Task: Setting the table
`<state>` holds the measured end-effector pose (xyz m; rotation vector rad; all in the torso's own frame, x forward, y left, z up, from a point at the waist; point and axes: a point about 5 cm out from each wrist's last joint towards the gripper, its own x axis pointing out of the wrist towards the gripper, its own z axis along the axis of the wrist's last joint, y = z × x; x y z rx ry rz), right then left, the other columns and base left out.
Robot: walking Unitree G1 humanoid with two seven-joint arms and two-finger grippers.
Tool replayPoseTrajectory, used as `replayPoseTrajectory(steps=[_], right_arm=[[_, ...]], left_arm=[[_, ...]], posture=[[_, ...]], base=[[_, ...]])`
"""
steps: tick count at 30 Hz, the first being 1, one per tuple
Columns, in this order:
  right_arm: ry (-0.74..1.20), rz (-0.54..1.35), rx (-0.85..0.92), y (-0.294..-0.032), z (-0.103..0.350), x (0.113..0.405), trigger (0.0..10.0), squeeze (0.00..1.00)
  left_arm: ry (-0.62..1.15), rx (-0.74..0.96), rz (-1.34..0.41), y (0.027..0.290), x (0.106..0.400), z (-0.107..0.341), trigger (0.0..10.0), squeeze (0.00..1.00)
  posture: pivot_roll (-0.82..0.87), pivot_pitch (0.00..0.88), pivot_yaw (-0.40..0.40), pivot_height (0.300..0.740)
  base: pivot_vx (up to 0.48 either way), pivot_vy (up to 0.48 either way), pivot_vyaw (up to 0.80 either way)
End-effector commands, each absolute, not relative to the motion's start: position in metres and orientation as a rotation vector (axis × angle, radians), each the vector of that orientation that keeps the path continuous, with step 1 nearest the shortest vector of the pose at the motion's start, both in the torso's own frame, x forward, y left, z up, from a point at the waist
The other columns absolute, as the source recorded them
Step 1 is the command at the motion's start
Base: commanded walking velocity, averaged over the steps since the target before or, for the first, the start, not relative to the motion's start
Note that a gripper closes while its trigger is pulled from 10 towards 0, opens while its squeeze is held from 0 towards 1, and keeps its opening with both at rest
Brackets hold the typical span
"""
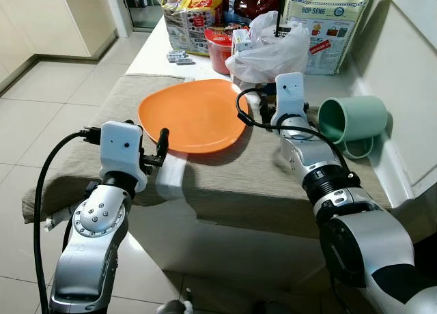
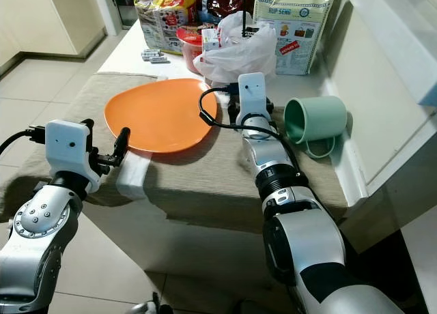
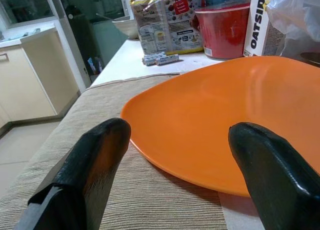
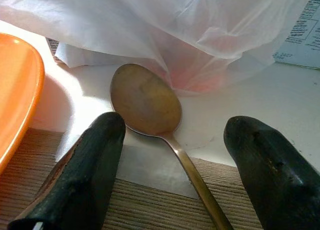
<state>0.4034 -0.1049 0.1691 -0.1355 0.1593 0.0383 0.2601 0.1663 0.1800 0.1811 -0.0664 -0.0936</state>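
One orange plate (image 1: 191, 115), one green mug (image 1: 352, 120), one spoon (image 4: 155, 115), one white bag (image 1: 270, 51)

head cameras overhead, wrist cameras close, sharing orange plate (image 1: 191, 115)

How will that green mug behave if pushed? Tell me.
The green mug lies on its side on the cloth, so it may roll. Its handle rests low and might stop it. It looks like plastic, so probably light and not fragile.
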Motion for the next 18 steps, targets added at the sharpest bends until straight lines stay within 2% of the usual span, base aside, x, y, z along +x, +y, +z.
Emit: replayPoseTrajectory(steps=[1,9,18], right_arm=[[0.268,0.061,-0.124,-0.101,0.147,0.397,10.0,0.00],[0.309,0.160,-0.147,-0.087,0.137,0.393,10.0,0.00],[0.301,0.153,-0.160,-0.090,0.141,0.395,10.0,0.00]], left_arm=[[-0.064,0.185,-0.093,0.166,0.258,0.181,10.0,0.00],[-0.064,0.184,-0.092,0.165,0.258,0.181,10.0,0.00],[-0.065,0.186,-0.090,0.166,0.258,0.181,10.0,0.00]], posture=[[0.03,0.098,0.041,0.740],[0.03,0.100,0.041,0.740],[0.04,0.094,0.035,0.740]], base=[[0.000,0.000,0.00],[0.000,0.000,0.00],[0.000,0.000,0.00]])
